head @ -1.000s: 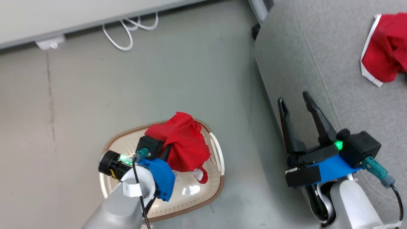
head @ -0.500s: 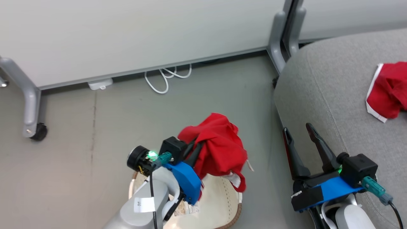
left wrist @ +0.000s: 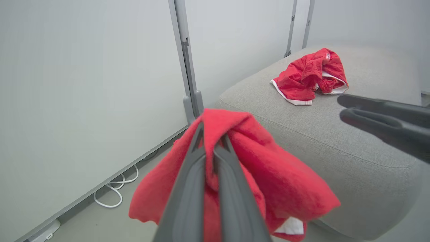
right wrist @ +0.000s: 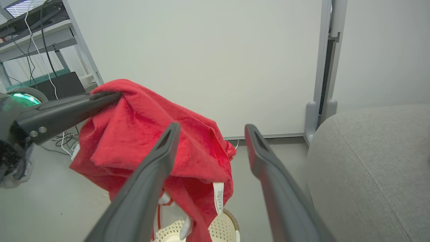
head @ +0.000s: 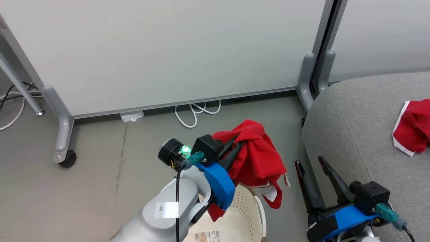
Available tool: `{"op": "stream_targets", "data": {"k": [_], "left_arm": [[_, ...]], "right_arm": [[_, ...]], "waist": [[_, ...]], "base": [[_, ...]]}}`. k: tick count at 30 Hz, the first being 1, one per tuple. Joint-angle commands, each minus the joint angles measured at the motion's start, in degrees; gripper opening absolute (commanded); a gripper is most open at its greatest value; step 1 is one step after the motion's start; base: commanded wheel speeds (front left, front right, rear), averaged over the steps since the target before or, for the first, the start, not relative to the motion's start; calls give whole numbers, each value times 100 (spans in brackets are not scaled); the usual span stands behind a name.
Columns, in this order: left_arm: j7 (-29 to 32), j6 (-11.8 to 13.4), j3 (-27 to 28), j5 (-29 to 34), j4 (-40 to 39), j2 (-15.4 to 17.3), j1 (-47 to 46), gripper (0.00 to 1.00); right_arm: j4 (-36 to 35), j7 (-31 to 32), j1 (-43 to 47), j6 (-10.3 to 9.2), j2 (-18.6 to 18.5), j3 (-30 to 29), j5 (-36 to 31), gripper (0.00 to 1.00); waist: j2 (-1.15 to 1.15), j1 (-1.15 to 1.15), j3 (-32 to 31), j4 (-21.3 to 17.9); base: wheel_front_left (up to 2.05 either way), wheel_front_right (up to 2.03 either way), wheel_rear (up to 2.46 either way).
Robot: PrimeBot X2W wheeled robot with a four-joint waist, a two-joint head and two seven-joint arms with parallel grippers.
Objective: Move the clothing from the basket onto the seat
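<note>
My left gripper (head: 237, 143) is shut on a bright red garment (head: 260, 159), which hangs in the air above the cream perforated basket (head: 247, 210). In the left wrist view the fingers (left wrist: 188, 188) pinch a fold of that clothing (left wrist: 272, 178). A second red garment with white trim (head: 415, 126) lies on the grey seat (head: 352, 127) at the right, also visible as a garment (left wrist: 307, 75) on the seat (left wrist: 336, 134). My right gripper (head: 309, 163) stands open beside the seat's corner, holding nothing. From the right wrist, the hanging clothing (right wrist: 144, 134) is left of my open gripper (right wrist: 212, 127).
A pale partition panel (head: 168, 50) on grey legs with a castor (head: 67, 159) stands behind. White cable loops (head: 196, 114) and a small white box (head: 132, 116) lie on the grey floor at its foot. Shelving and cables (right wrist: 33, 33) stand at far left.
My left gripper has lifted the red garment up out of the basket and carried it rightward toward the seat. The head camera has tilted up. The right gripper has stayed open.
</note>
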Motion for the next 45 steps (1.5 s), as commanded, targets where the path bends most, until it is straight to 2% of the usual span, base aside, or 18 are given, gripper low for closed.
{"op": "stream_targets", "data": {"k": [1, 16, 36, 45], "left_arm": [[-27, -12, -72, -110, -85, -15, -194, 0], [-23, -12, -785, -989, -368, -15, -895, 0], [-23, -12, -921, -1202, -348, -16, -820, 0], [-23, -12, -991, -1240, -346, -16, -852, 0]], "right_arm": [[4, 14, 85, 3, -3, 6, 31, 100], [42, 44, 144, 3, -3, 128, 89, 100], [172, 115, 108, 3, -3, 187, 96, 100], [277, 170, -205, 3, -3, 159, -61, 100]], "waist": [[0, 1, -63, 31], [0, 1, -133, 88], [0, 1, -16, 90], [0, 1, 53, 99]], "base": [[0, 0, 0], [0, 0, 0], [0, 0, 0], [0, 0, 0]]}}
